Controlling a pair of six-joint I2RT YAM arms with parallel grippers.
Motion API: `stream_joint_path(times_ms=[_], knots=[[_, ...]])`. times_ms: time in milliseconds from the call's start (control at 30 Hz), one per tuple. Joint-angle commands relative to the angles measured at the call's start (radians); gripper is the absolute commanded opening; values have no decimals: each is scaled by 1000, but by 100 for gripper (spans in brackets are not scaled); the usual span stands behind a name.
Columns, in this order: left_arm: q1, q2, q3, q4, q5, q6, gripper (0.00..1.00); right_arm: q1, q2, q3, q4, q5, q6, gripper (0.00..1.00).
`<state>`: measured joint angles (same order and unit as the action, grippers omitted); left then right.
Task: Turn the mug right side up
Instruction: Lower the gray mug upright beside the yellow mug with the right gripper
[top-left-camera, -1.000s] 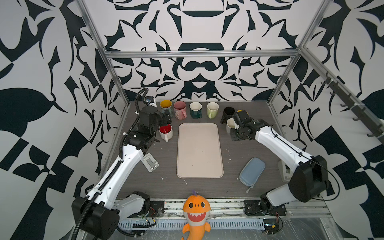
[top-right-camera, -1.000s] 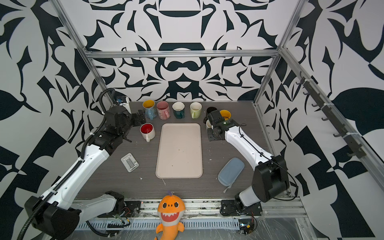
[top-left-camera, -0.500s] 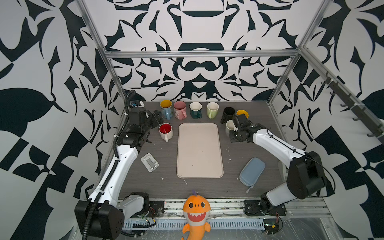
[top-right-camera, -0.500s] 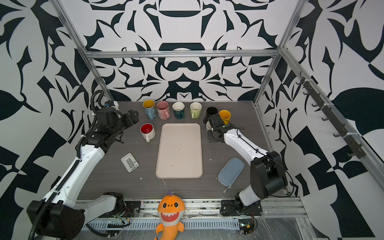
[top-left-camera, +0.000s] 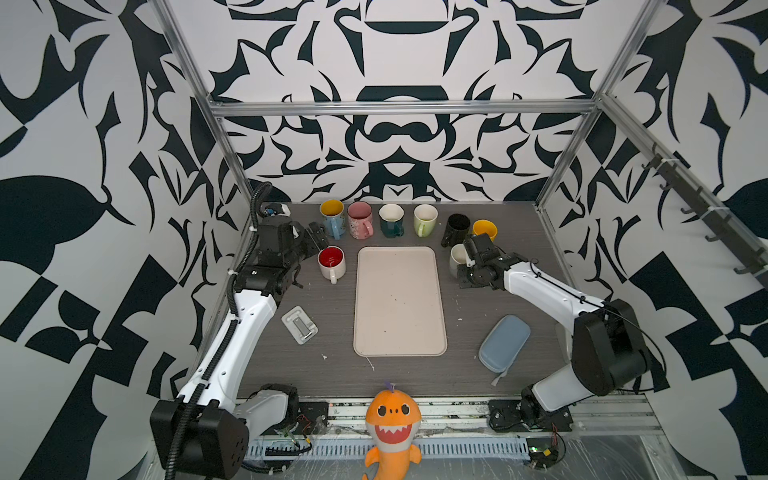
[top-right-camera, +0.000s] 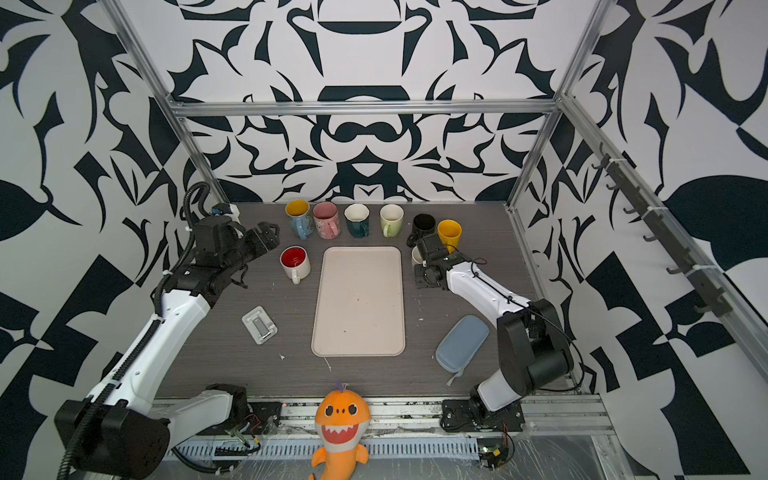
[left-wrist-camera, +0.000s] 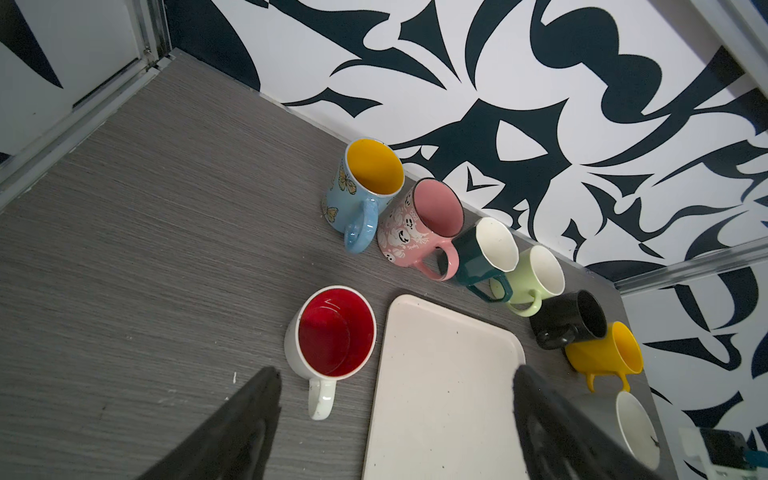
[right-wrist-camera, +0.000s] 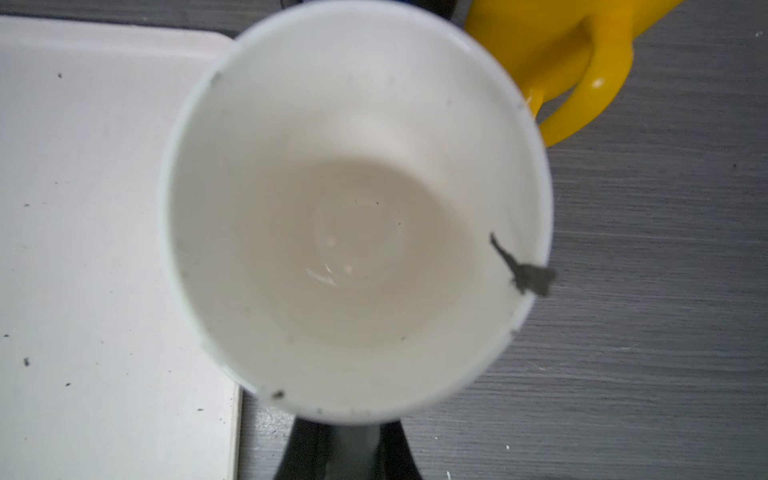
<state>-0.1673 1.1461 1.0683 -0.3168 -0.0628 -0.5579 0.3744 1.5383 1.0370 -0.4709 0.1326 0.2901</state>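
A white mug (right-wrist-camera: 353, 208) is held mouth up just above the table by the right edge of the beige tray (top-left-camera: 399, 303), and shows in both top views (top-left-camera: 456, 255) (top-right-camera: 416, 254). My right gripper (right-wrist-camera: 347, 446) is shut just under its rim, with a pale strip between the fingers that looks like the handle. The wrist hides the fingers from above. My left gripper (top-left-camera: 316, 235) (left-wrist-camera: 395, 374) is open and empty, a little behind and to the left of a white mug with a red inside (top-left-camera: 331, 262) (left-wrist-camera: 332, 332).
Several upright mugs line the back wall: blue (top-left-camera: 332, 218), pink (top-left-camera: 360, 219), dark green (top-left-camera: 391, 220), pale green (top-left-camera: 424, 219), then black (top-left-camera: 456, 227) and yellow (top-left-camera: 484, 228) close to the held mug. A grey-blue case (top-left-camera: 503, 343), a small white device (top-left-camera: 299, 325) and an orange toy (top-left-camera: 390, 424) sit nearer the front.
My left gripper has drawn back to the left, away from the red-inside mug, staying open. The right arm has shifted only slightly, still shut at the white mug.
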Motion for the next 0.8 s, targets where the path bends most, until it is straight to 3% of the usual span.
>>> stream_joint_path(times_ms=[0, 767], knots=[[8, -17, -19, 10, 6, -5, 91, -2, -23, 5, 90, 28, 19, 0], [9, -47, -55, 30, 11, -2, 94, -6, 6, -22, 126, 51, 19, 0]])
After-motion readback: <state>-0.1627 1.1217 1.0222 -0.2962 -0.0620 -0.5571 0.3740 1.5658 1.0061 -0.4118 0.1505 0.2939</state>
